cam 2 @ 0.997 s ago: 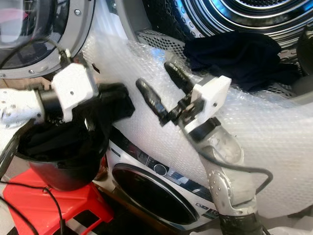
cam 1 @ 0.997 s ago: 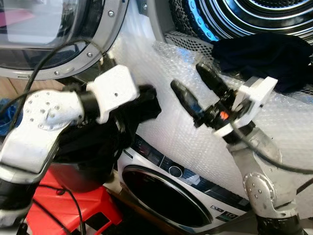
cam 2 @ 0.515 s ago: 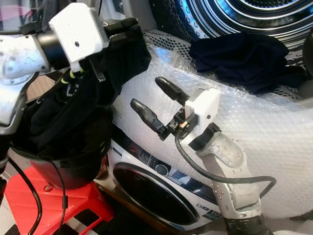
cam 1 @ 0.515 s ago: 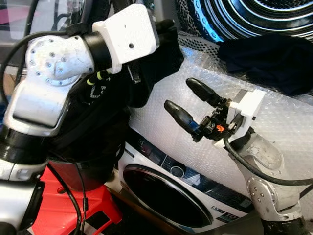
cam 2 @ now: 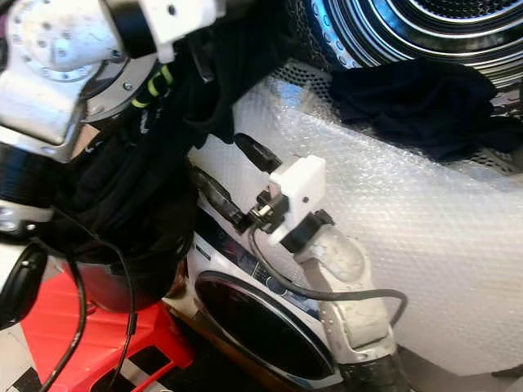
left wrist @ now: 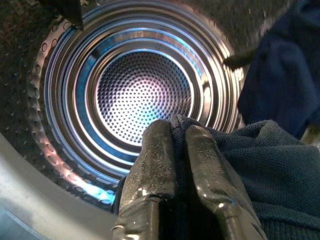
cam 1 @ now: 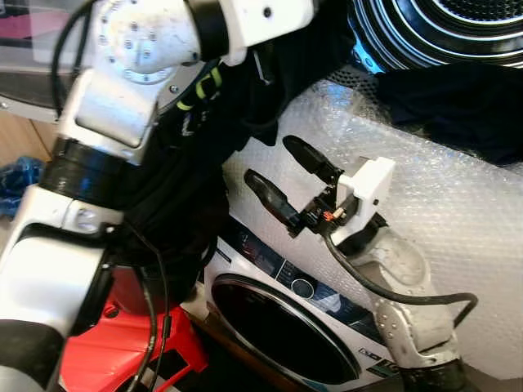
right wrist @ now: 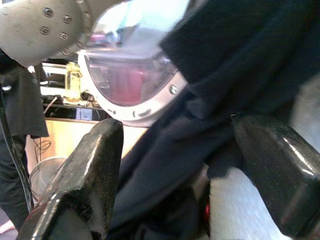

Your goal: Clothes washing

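While hanging long from left end effector [left wrist: 172, 135], fingers pinched tight on its fold at drum mouth: dark garment [cam 1: 176, 204]. Risk: trailing tail snagging bucket or door rim. Drum [left wrist: 142, 87]: bare. Second dark cloth [cam 1: 458, 102]: draped over drum lip. Right end effector [cam 1: 278, 175]: spread wide, holding nothing.

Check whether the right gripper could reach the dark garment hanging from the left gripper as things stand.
Probably yes. The right gripper is open and points at the dark garment draped below the left gripper, which is shut on it. Its wrist view shows the cloth between its fingers, with nothing between.
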`<state>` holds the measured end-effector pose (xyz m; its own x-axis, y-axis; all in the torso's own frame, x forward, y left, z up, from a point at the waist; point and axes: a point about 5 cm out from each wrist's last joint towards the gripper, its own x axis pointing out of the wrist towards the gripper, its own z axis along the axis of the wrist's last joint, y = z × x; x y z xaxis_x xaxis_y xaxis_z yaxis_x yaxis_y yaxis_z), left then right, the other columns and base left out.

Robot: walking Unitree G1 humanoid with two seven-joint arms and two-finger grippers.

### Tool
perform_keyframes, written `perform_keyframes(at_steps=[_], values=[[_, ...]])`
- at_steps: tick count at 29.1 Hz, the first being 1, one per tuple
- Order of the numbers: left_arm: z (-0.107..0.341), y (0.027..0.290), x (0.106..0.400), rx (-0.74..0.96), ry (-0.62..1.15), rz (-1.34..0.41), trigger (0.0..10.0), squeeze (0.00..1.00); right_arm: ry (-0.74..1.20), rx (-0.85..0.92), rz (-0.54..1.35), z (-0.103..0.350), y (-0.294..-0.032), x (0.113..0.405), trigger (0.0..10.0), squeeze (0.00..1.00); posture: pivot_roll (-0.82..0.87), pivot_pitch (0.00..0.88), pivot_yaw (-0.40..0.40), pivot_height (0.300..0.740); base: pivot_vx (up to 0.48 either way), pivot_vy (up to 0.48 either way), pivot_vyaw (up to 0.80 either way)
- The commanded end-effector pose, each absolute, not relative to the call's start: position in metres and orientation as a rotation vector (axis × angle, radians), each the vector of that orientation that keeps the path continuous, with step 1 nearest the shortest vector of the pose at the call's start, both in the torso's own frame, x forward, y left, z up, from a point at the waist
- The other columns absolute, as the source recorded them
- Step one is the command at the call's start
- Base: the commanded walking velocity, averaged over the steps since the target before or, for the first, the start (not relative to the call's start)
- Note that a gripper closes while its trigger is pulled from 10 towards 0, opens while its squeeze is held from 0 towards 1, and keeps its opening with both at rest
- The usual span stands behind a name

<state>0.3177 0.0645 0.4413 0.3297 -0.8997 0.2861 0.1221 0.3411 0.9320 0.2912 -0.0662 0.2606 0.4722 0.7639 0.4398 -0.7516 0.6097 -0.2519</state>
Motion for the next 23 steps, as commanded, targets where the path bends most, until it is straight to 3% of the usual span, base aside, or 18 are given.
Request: perform_keyframes(at_steps=[1, 10, 18, 23], values=[[0.467, 0.051, 0.298, 0.959, -1.144, -0.853, 10.0, 0.0, -0.545, -0.028, 0.928, 0.258, -0.064, 0.291, 10.0, 0.0, 0.34, 0.142, -0.119, 0.74, 0.0, 0.0, 0.0], [0.484, 0.026, 0.297, 0.88, -1.219, -0.9, 10.0, 0.0, -0.553, 0.044, 0.924, 0.255, -0.047, 0.288, 10.0, 0.0, 0.33, 0.094, -0.092, 0.74, 0.0, 0.0, 0.0], [0.501, 0.017, 0.291, 0.727, -1.258, -0.997, 10.0, 0.0, -0.464, 0.002, 0.655, 0.252, -0.046, 0.317, 10.0, 0.0, 0.32, 0.064, -0.07, 0.74, 0.0, 0.0, 0.0], [0.504, 0.016, 0.295, 0.656, -1.243, -1.023, 10.0, 0.0, -0.442, 0.239, 0.488, 0.269, -0.043, 0.329, 10.0, 0.0, 0.29, 0.053, -0.057, 0.74, 0.0, 0.0, 0.0]])
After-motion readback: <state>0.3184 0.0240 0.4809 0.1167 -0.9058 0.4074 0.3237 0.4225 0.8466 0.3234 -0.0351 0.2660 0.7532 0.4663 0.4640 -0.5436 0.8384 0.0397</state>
